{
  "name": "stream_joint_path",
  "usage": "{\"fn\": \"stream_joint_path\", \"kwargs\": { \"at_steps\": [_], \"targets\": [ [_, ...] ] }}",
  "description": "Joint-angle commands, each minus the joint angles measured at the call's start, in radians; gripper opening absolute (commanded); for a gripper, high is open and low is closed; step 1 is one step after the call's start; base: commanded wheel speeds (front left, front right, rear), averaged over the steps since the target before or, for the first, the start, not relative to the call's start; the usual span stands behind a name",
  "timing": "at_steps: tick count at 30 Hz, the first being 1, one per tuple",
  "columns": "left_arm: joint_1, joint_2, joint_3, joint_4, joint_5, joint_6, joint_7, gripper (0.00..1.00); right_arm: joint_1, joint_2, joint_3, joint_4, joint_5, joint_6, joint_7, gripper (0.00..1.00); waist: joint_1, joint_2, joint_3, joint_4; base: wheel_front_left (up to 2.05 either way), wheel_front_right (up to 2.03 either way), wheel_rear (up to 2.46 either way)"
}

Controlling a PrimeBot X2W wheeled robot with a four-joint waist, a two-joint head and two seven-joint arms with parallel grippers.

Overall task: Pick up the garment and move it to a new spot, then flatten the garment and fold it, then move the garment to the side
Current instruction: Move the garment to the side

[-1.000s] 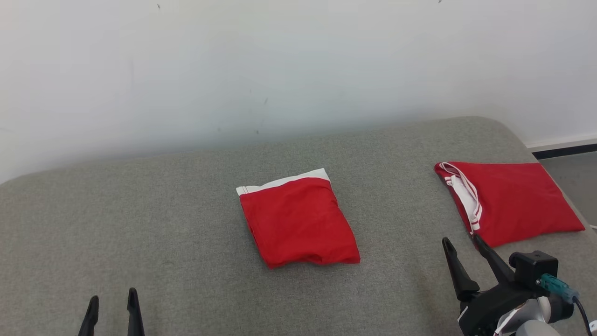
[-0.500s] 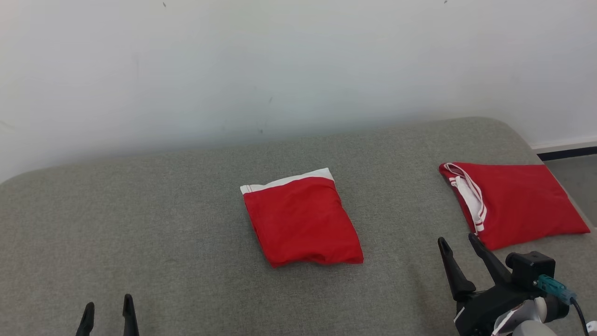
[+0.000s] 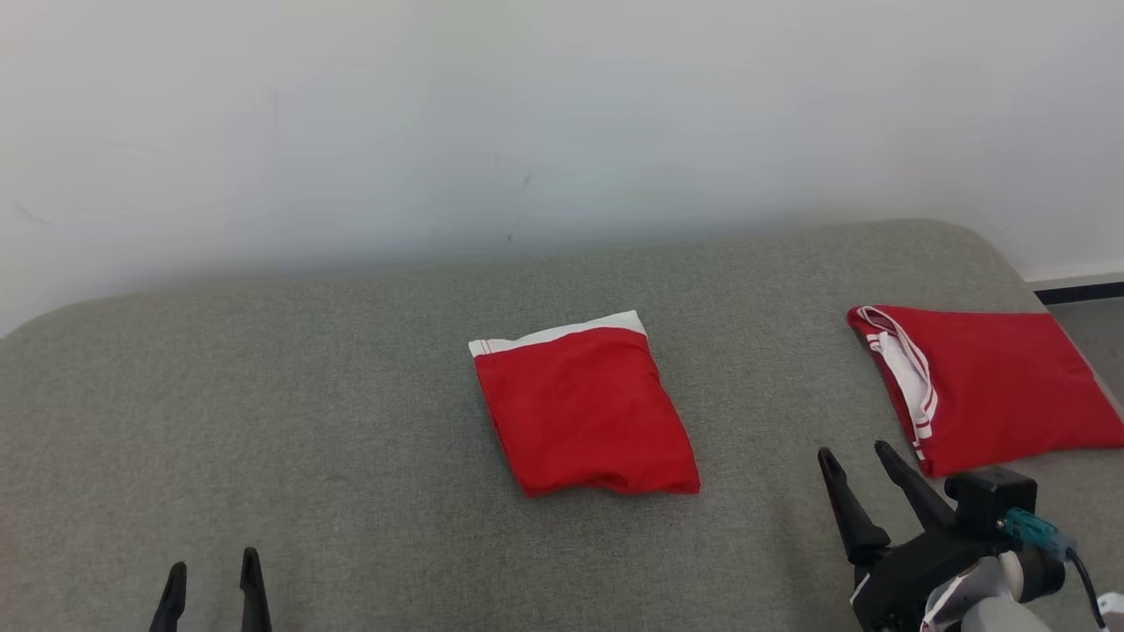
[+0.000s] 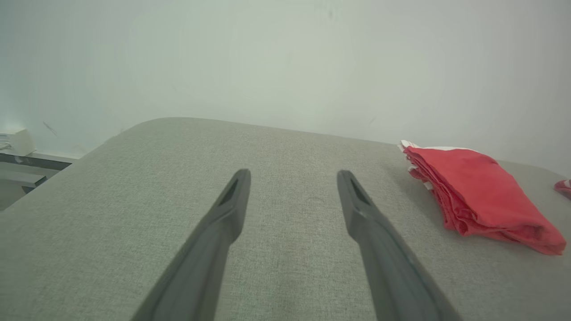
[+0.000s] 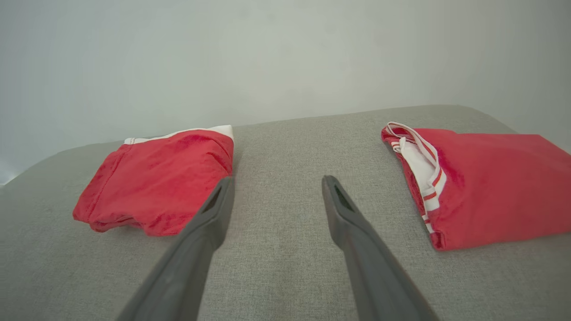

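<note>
A red garment (image 3: 584, 412) with a white band lies folded in the middle of the grey padded surface (image 3: 307, 395); it also lies right of my left fingers as the folded garment (image 4: 477, 191) and left of my right fingers as the folded garment (image 5: 160, 178). A second folded red garment (image 3: 1001, 386) with white striped trim lies at the far right, also seen as the striped-trim garment (image 5: 495, 178). My left gripper (image 3: 214, 562) is open at the lower left, far from both, and its fingers stand apart over bare fabric as the left gripper (image 4: 293, 173). My right gripper (image 3: 852, 449) is open and empty between the two garments, likewise as the right gripper (image 5: 277, 178).
A pale wall (image 3: 562, 114) runs behind the padded surface. The surface's right edge drops to a grey floor (image 3: 1089, 320) with a dark skirting strip. Bare fabric lies to the left of the middle garment.
The whole head view has shifted, so both garments sit a little further right. My right gripper has drawn slightly left and away from the right garment. Both grippers stay open.
</note>
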Motion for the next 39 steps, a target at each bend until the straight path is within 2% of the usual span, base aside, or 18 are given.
{"fn": "stream_joint_path", "kwargs": {
  "at_steps": [1,5,10,15,21,29,38,39],
  "targets": [
    [0.0,0.001,0.0,-0.007,0.003,0.003,-0.001,1.0,-0.016,-0.002,0.003,-0.005,0.002,-0.003,0.005,1.0,0.0,0.0,0.007,0.009,0.0,0.0,0.0],
    [-0.006,0.001,-0.014,-0.026,0.001,0.005,-0.001,1.0,-0.092,-0.01,0.023,-0.011,0.015,-0.003,0.061,1.0,0.0,0.0,0.027,0.037,0.0,0.0,0.0],
    [-0.011,0.001,-0.037,-0.039,-0.001,0.01,-0.001,1.0,-0.217,-0.004,0.04,0.041,0.072,-0.003,0.208,1.0,0.0,0.0,0.057,0.099,0.0,0.0,0.0],
    [-0.037,0.001,-0.069,-0.05,0.003,0.011,-0.001,1.0,-0.347,0.004,0.035,0.147,0.12,-0.003,0.379,1.0,0.0,0.0,0.125,0.179,0.0,0.0,0.0],
    [-0.082,0.001,-0.102,-0.055,-0.014,0.013,-0.001,1.0,-0.463,-0.003,0.015,0.303,0.119,-0.003,0.518,1.0,0.0,0.0,0.203,0.274,0.0,0.0,0.0],
    [-0.118,0.0,-0.133,-0.066,-0.033,0.021,-0.001,1.0,-0.545,0.03,-0.056,0.484,0.09,-0.003,0.545,1.0,0.0,0.0,0.263,0.356,0.0,0.0,0.0],
    [-0.118,0.0,-0.159,-0.067,-0.044,0.029,-0.001,1.0,-0.538,0.077,-0.068,0.639,0.047,0.0,0.611,1.0,0.0,0.0,0.27,0.379,0.0,0.0,0.0],
    [-0.117,0.0,-0.161,-0.067,-0.045,0.031,-0.001,1.0,-0.536,0.083,-0.062,0.651,0.039,0.0,0.622,0.71,0.0,0.0,0.269,0.378,0.0,0.0,0.0]
  ]
}}
